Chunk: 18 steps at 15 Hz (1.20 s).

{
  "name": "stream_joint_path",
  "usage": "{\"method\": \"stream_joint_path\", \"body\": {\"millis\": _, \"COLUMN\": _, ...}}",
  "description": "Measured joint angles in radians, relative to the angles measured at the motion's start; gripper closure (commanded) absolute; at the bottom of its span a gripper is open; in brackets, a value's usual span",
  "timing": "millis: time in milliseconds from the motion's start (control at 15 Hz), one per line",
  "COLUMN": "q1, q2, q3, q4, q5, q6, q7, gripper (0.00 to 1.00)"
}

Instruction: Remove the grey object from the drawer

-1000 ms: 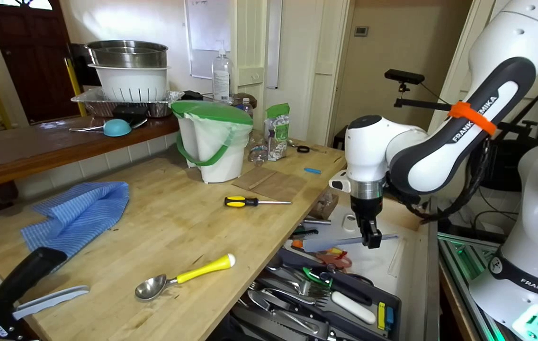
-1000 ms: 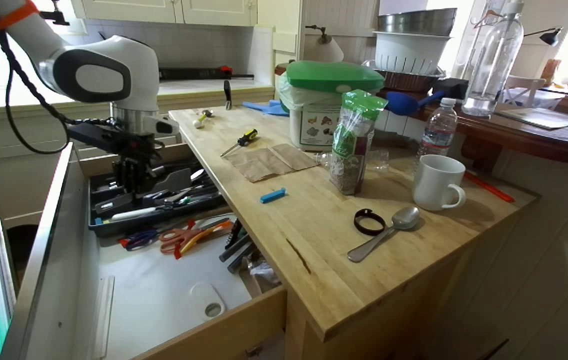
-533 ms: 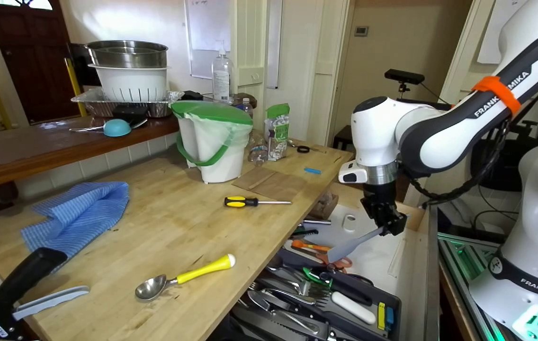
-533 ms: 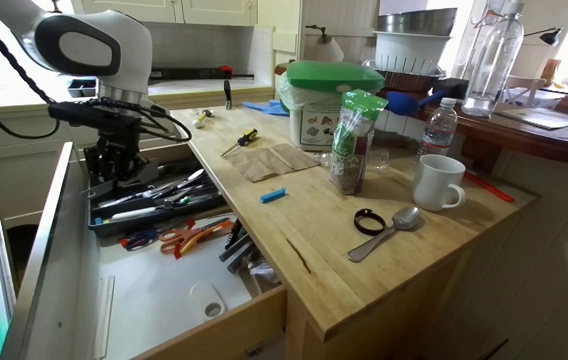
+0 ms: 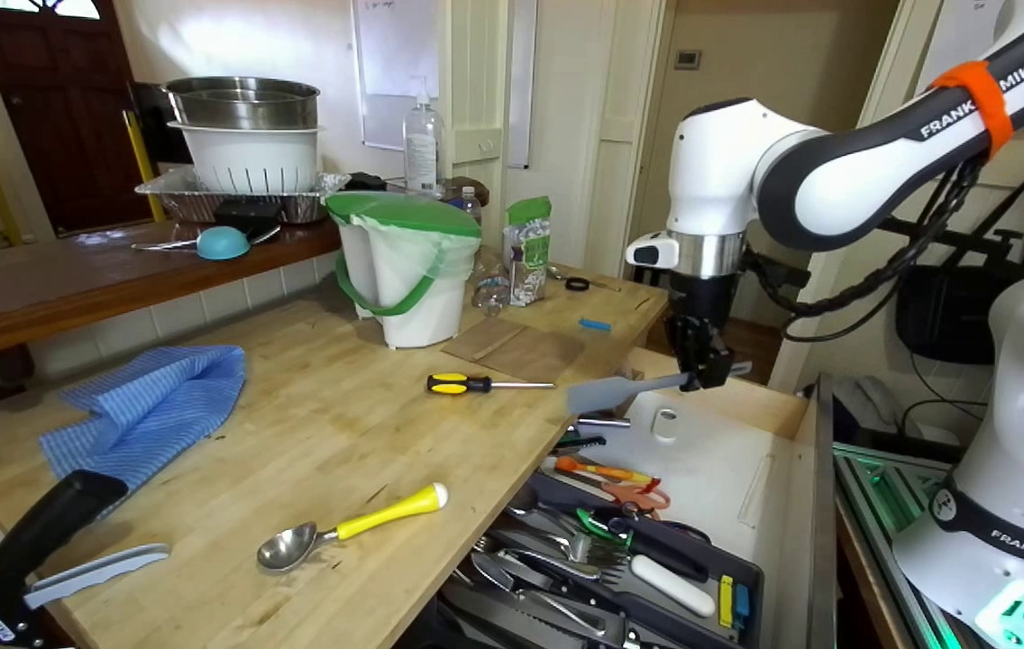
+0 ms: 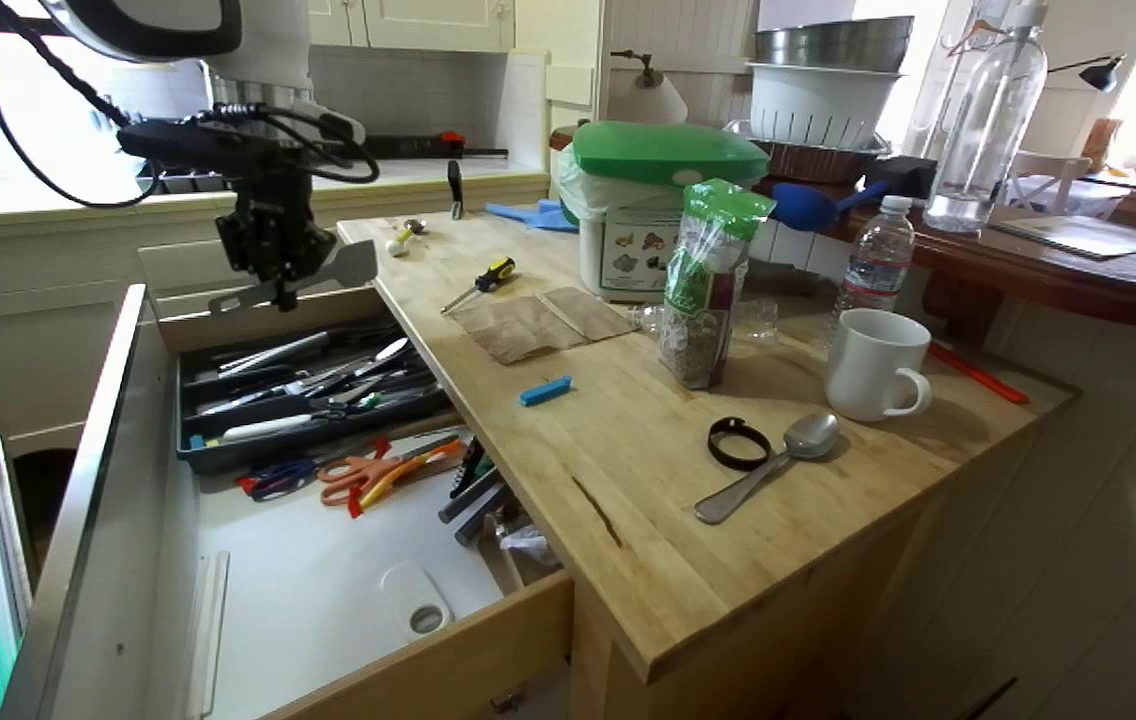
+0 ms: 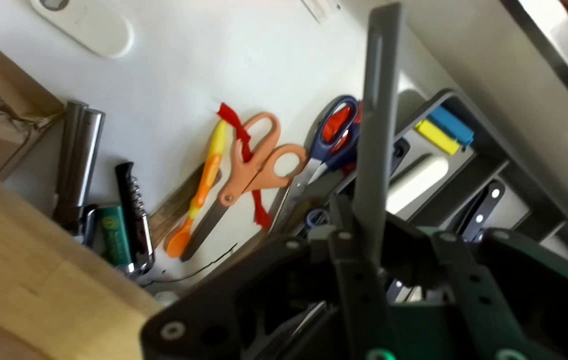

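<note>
The grey spatula (image 5: 620,390) is clamped btwn the fingers (image 5: 708,366), above the drawer (image 5: 710,473); its long axis is held approx. level, blade twd the bench (image 5: 341,433), handle end opp. Sideways carry prob. needed.

The flat grey spatula (image 5: 602,395) looks matt plastic, the broad pale tabletop (image 5: 332,433) grained wood, the round silver bowl (image 5: 246,110) glossy metal.

- Spatula (image 7: 379,125): lower part hidden by gripper (image 7: 370,232), wrist view.
- Gripper: cut off below, same view.
- Tray (image 6: 273,447): partly hidden by counter (image 6: 778,540), both exterior views.
- Bottle (image 6: 876,275), in an exterior view: print too small to read.
</note>
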Motion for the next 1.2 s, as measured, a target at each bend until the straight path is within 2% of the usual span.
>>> {"method": "stream_joint_path", "body": {"millis": 267, "q1": 0.000, "q2": 0.067, "q3": 0.043, "q4": 0.116, "q5": 0.001, "q6": 0.058, "q7": 0.217, "gripper": 0.97}}
{"method": "stream_joint_path", "body": {"millis": 533, "q1": 0.002, "q2": 0.243, "q3": 0.105, "q4": 0.291, "q5": 0.000, "q6": 0.087, "q7": 0.375, "gripper": 0.97}}
{"method": "stream_joint_path", "body": {"millis": 800, "q1": 0.005, "q2": 0.450, "q3": 0.130, "q4": 0.498, "q5": 0.000, "q6": 0.084, "q7": 0.446, "gripper": 0.97}}
{"method": "stream_joint_path", "body": {"millis": 1000, "q1": 0.003, "q2": 0.550, "q3": 0.130, "q4": 0.593, "q5": 0.001, "q6": 0.084, "q7": 0.468, "gripper": 0.97}}
{"method": "stream_joint_path", "body": {"millis": 1067, "q1": 0.001, "q2": 0.573, "q3": 0.128, "q4": 0.610, "q5": 0.001, "q6": 0.084, "q7": 0.468, "gripper": 0.65}}
{"method": "stream_joint_path", "body": {"millis": 1200, "q1": -0.005, "q2": 0.609, "q3": 0.124, "q4": 0.630, "q5": 0.001, "q6": 0.084, "q7": 0.468, "gripper": 0.57}}
